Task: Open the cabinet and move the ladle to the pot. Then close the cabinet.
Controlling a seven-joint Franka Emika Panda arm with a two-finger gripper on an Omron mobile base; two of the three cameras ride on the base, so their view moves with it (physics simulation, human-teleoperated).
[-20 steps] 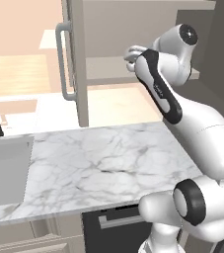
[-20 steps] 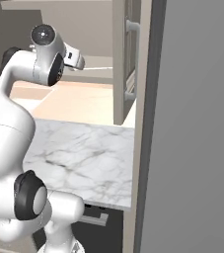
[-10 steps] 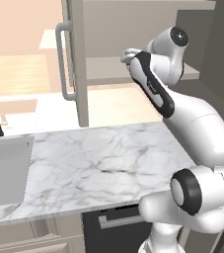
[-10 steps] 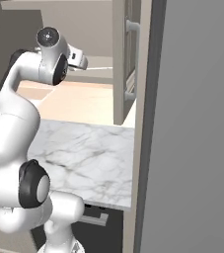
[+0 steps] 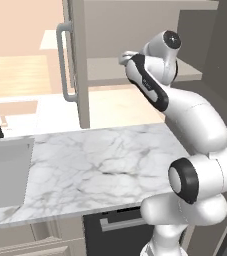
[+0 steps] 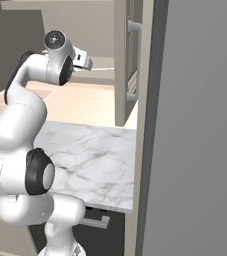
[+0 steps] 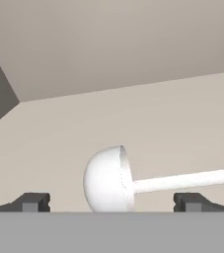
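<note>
Swinging open already on the wide wall cabinet (image 5: 135, 30), with its left door (image 5: 77, 60) standing edge-on over the marble counter (image 5: 100, 160) and the other door (image 6: 121, 60) hanging out at the right base view's middle. Keeping the base parked, judging by the counter and the sink (image 5: 5, 165) framed exactly as a second ago. Reshaping the white arm (image 5: 195, 115) instead: bringing the elbow up and forward over the last second and nudging the hand a touch deeper past the front edge of the cabinet's shelf (image 7: 158, 128). Meaning, most likely, the opening step being over and the approach to the pick-up being well under way, with nothing lifted yet and the carry to the pot and the closing both waiting. Spotting the ladle (image 7: 108, 180) lying on that shelf, well forward of the back edge and clear of the back corner, white bowl tipped on its side, thin handle running off toward the hand view's right edge. Hovering the pincer (image 7: 112, 201) with its jaws spread wide and grasping nothing, same spread as a second back. Lining up nicely: bowl sitting just ahead of the fingertips (image 7: 32, 201) and centred in the gap, apart from both tips, handle passing just above the other tip. Needing, by the look of it, a little more reach before squeezing.
</note>
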